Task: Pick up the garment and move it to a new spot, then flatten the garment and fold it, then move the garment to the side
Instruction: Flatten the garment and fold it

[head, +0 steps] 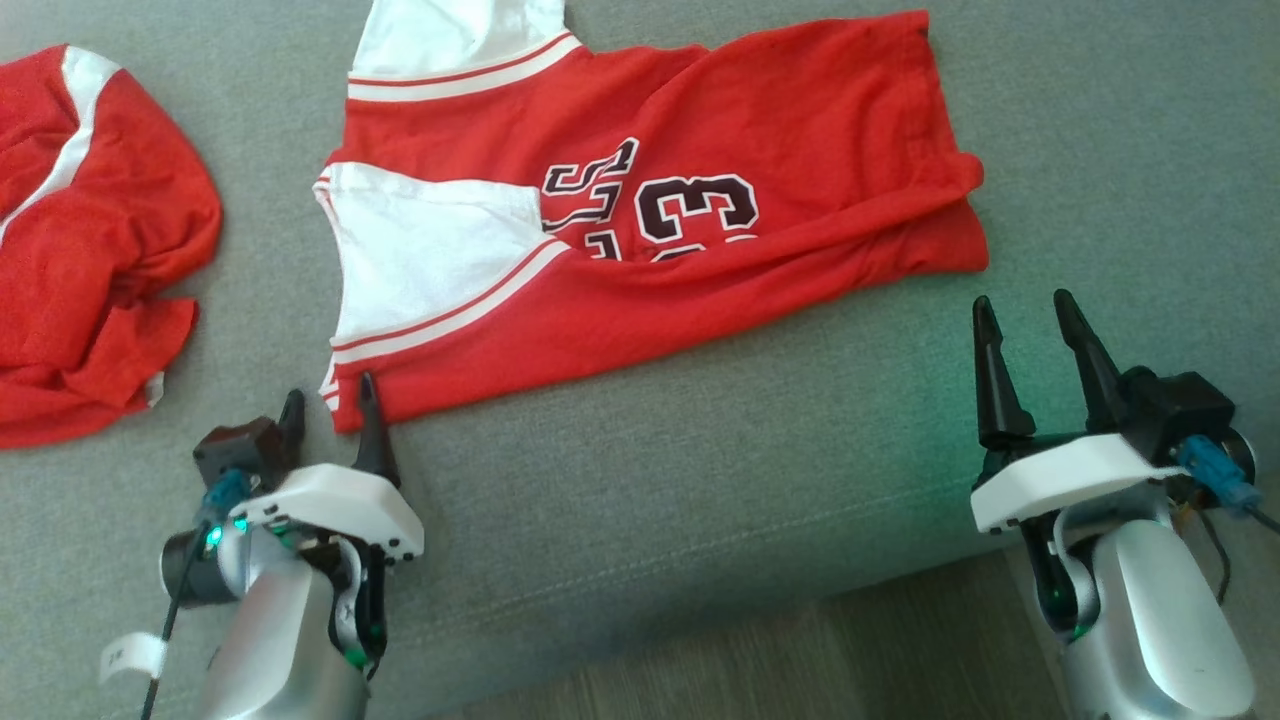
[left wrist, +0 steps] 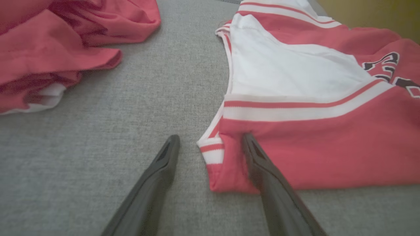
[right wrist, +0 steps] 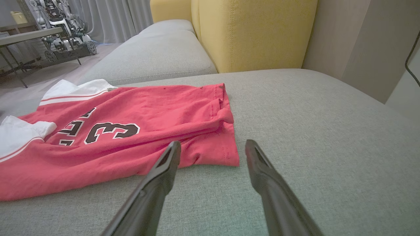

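Note:
The garment (head: 720, 260) is a red jersey with white sleeves, white stripes and dark numbers, spread out on a grey cushion (head: 650, 500). My left gripper (head: 330, 395) stands open at the jersey's near left corner; in the left wrist view the corner of the jersey (left wrist: 295, 154) lies between the fingers of the left gripper (left wrist: 211, 141), and one finger rests on the red cloth. My right gripper (head: 1020, 305) is open, just short of the jersey's near right hem (right wrist: 210, 154), with nothing between the fingers of the right gripper (right wrist: 213, 146).
A second red and white garment (head: 90, 250) lies crumpled at the left. The cushion's front edge and wooden floor (head: 850, 650) run along the bottom. A yellow backrest (right wrist: 256, 32) rises behind the cushion, and bare grey cushion extends to the right.

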Robot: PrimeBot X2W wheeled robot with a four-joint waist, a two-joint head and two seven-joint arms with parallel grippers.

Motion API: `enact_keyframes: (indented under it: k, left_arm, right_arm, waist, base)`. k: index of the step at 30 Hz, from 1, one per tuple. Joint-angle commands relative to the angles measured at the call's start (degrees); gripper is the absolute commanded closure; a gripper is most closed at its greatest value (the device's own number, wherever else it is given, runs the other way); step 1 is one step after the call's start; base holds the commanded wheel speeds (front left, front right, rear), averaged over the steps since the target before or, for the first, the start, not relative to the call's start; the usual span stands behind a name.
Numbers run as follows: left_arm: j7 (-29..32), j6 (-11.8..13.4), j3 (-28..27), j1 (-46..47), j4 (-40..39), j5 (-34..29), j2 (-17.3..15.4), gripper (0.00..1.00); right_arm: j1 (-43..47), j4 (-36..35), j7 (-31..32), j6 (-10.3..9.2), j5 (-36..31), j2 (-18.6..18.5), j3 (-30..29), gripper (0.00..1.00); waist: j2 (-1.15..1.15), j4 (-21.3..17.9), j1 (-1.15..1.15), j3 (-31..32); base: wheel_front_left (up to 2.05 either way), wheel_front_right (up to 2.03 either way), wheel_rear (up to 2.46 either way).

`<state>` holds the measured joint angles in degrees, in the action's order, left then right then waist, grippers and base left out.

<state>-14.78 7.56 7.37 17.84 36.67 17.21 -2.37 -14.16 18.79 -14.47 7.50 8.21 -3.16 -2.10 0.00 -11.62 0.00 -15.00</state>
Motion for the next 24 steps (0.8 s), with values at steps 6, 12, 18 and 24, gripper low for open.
enact_keyframes:
  k: [6, 12, 18, 24]
  left_arm:
    - [-0.21, -2.71, 0.18, 3.42, 5.80, 0.45, -0.51, 0.89]
    - [-0.22, -4.55, 0.59, 4.50, 1.78, 1.32, -0.51, 1.00]
    - [-0.22, -4.62, -1.40, 2.89, -9.12, 0.31, -0.51, 1.00]
    - [-0.22, -5.24, -0.52, 1.04, -14.32, -0.67, -0.51, 1.00]
  right_arm:
    - [-1.73, -1.41, -0.52, -0.01, 0.63, 0.27, 0.06, 0.00]
    - [-3.93, 4.85, -0.52, -0.01, 6.01, 0.28, -1.70, 0.00]
    - [-9.81, 16.38, 1.03, -0.01, 21.62, 0.28, -3.11, 0.00]
    - [-15.74, 24.56, 2.08, -0.01, 32.48, 0.28, -2.05, 0.00]
  waist:
    - [0.00, 0.06, 0.00, -0.13]
    - [0.00, 1.65, 0.00, -0.66]
    - [0.00, 3.82, 0.00, -1.23]
    - [0.00, 5.35, 0.00, -1.79]
  base:
    - [0.00, 0.00, 0.00]
    - [0.00, 0.00, 0.00]
    - [0.00, 0.00, 0.00]
    - [0.00, 0.00, 0.00]
